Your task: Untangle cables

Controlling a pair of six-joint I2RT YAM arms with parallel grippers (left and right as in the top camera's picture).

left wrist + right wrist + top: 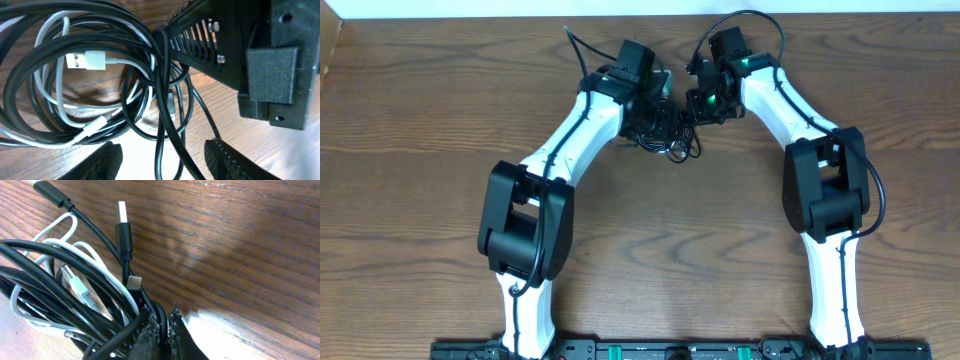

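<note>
Tangle of thin black and white plug-ended cables point(87, 61) on brown wooden table point(420, 150). Right gripper point(161, 326) pressed together, pinching black strands at tangle's edge. Left gripper point(164, 152) spread; black strands pass between its fingers, tangle just ahead

Black cables point(161, 100) tangled round white cable point(97, 61) on wooden desk point(260, 142), right gripper point(164, 36) pinching them, left gripper point(162, 160) jaws apart below.

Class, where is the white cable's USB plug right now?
In the left wrist view, upper left, the white USB plug sits inside the black cables, ringed by their loops, beyond the left end effector.
</note>
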